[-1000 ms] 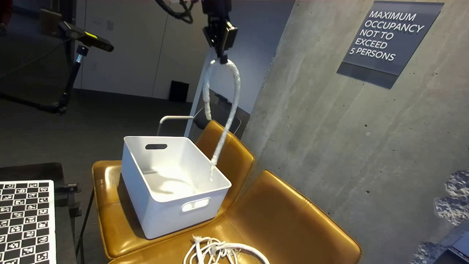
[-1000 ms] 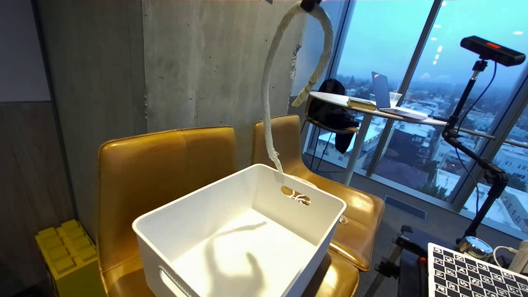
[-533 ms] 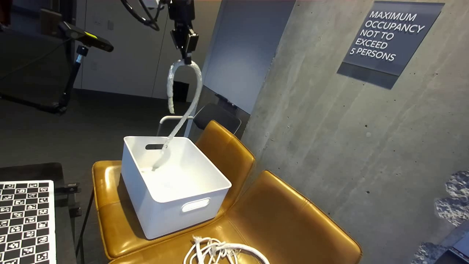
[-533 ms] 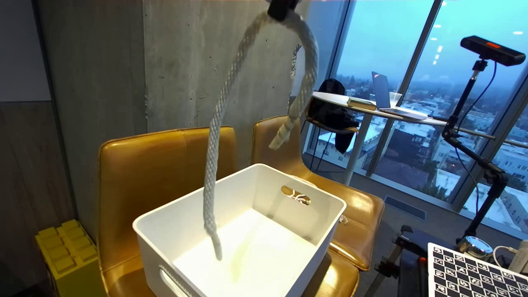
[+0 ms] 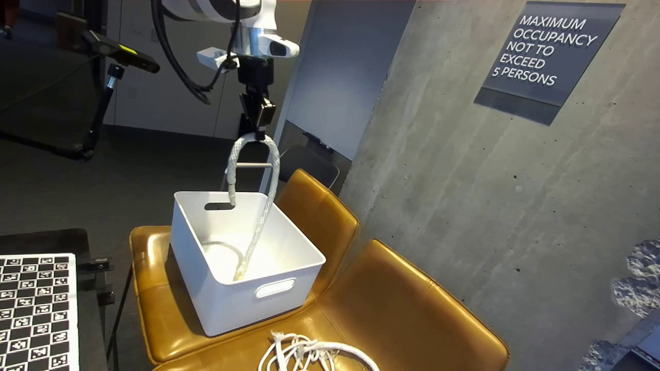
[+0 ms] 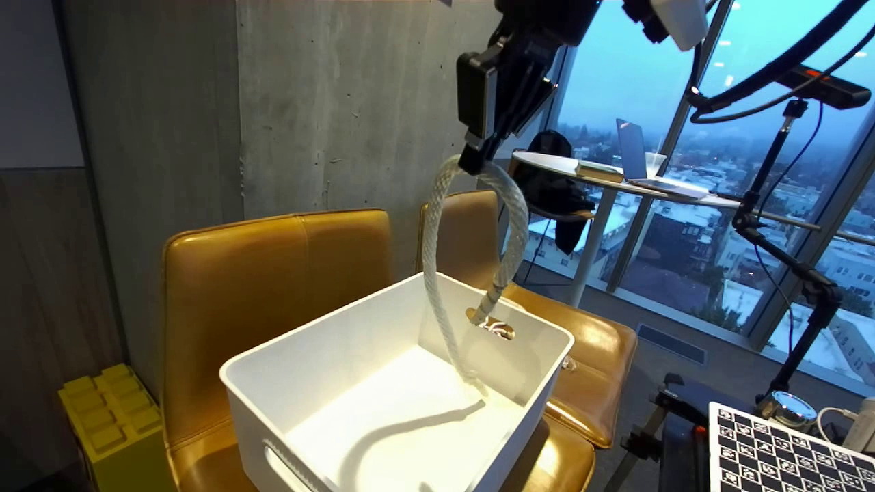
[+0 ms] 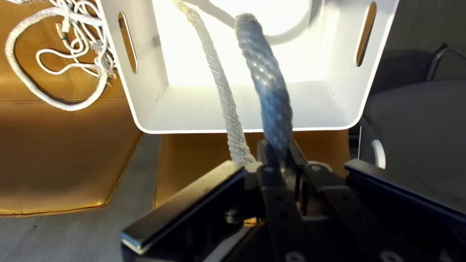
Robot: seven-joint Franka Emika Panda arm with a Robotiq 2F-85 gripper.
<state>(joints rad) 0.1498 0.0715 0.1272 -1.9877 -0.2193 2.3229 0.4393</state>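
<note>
Rope (image 7: 265, 74) of thick white braid hangs bent like a hook, with two ends of unequal length. Its surface is ridged by the weave, and near the shorter tip a narrow band goes round it. The longer strand reaches down inside the white bin (image 5: 234, 306), which has smooth, plastic-looking walls, rounded corners and oval handle slots. Whether this tip touches the bottom is hard to say; also I cannot tell if the shorter tip is lower than the rim.

The gripper (image 6: 473, 160) is directly above the bend: its fingers stand almost together and pinch the rope at its top, so the piece between them is mostly hidden. In the wrist view it occupies the bottom of the frame, dark and partly blurred.

The bin stands on a glossy, leather-like tan chair (image 5: 149, 288). On the neighbouring seat lies a tangle of white cords (image 5: 299, 352), thin and thick, cut by the lower edge in an exterior view. There, a rough concrete wall (image 5: 464, 180) fills the right side, with a dark sign (image 5: 531, 59) at the upper right, and a checkered board (image 5: 36, 314) is cut off at the lower left.
</note>
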